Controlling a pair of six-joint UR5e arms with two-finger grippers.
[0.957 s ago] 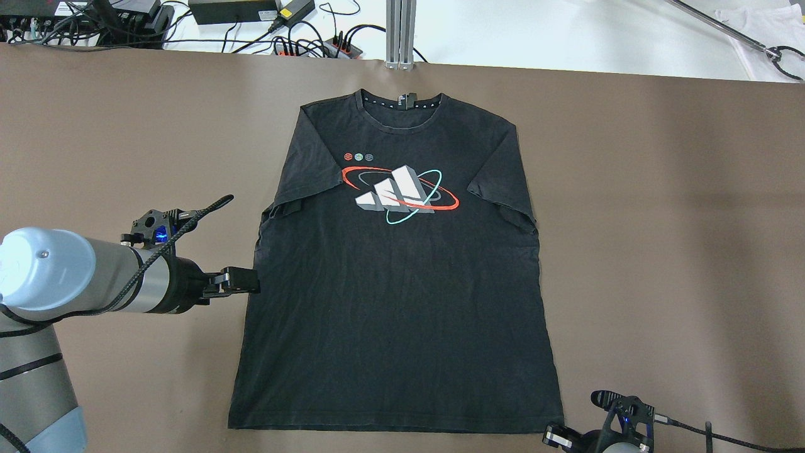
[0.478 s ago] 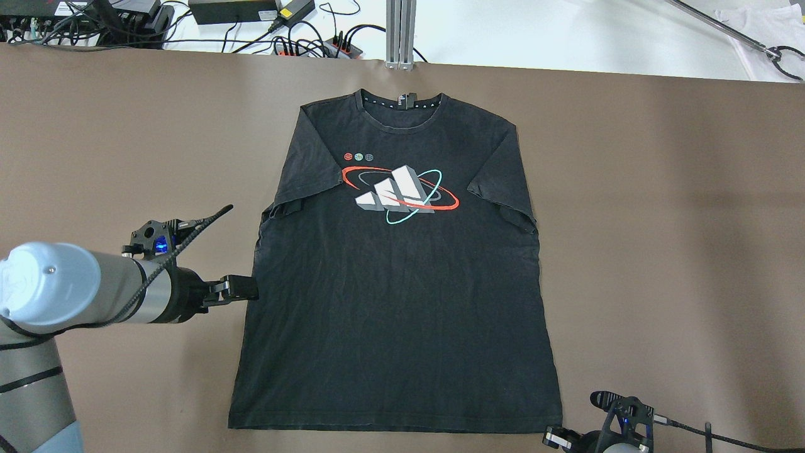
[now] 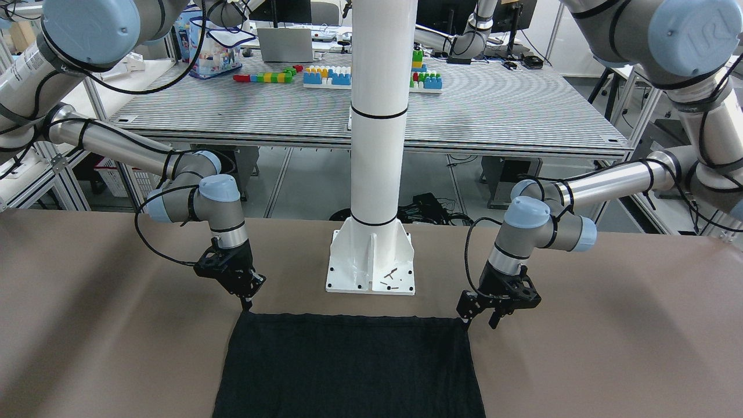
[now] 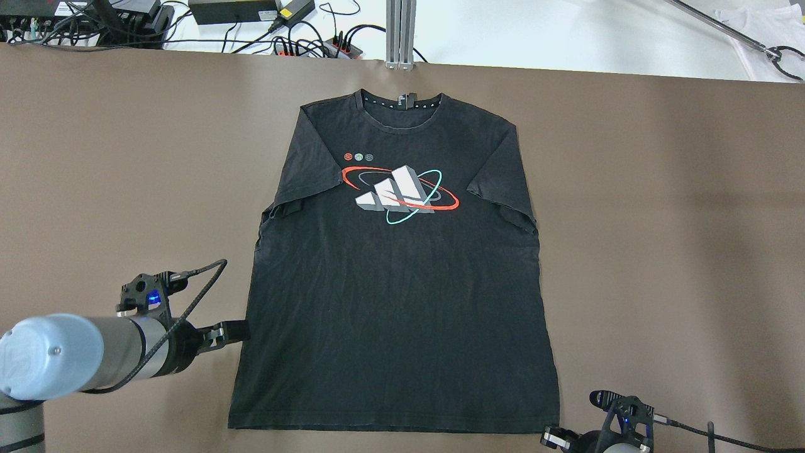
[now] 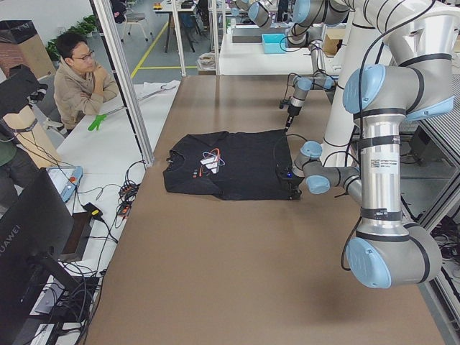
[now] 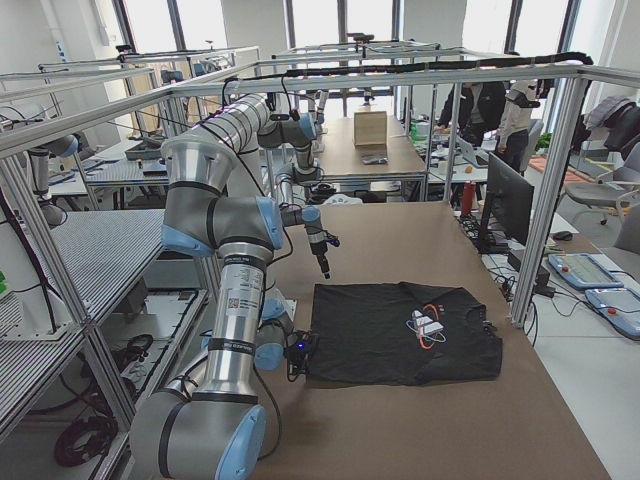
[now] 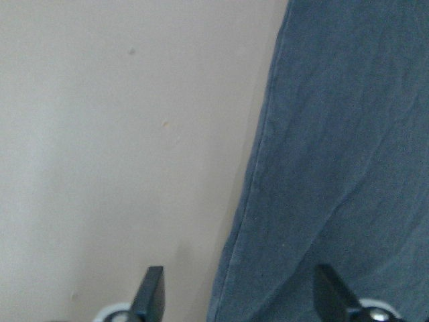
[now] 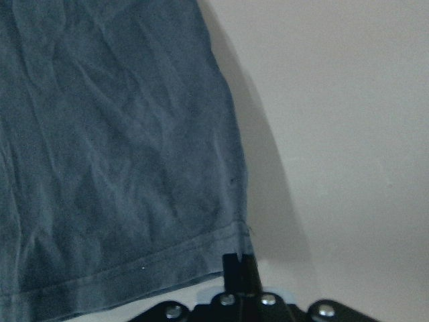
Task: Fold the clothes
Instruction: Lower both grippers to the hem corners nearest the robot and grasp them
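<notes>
1. Your brown table carries the whole job. Read it as a clock face from the overhead view.
2. The black shirt sits at the centre, spread flat and print-up, with the collar at 12 o'clock, the hem at 6 and both sleeves folded in over the body. There's no other fold in it, so by my reckoning these steps are left to do: sides, then hem up to collar.
3. The white pillar stands on its base plate just past the hem at 6 o'clock, between your two arms. It's near the cloth but apart from it. It should only matter if an arm swings inward.
4. A person sits off the table past 12 o'clock, well apart from the work.
5. Your left gripper is at 8 o'clock with its fingers spread wide and nothing in them. It straddles the shirt's side edge, one finger over bare table and the other over fabric.
6. Your right gripper is at 5 o'clock with its fingers drawn together and its tip right at the hem corner. I cannot tell whether it has nipped any cloth.
7. Cables and power strips lie beyond the table edge at 11 o'clock, clear of both arms.
</notes>
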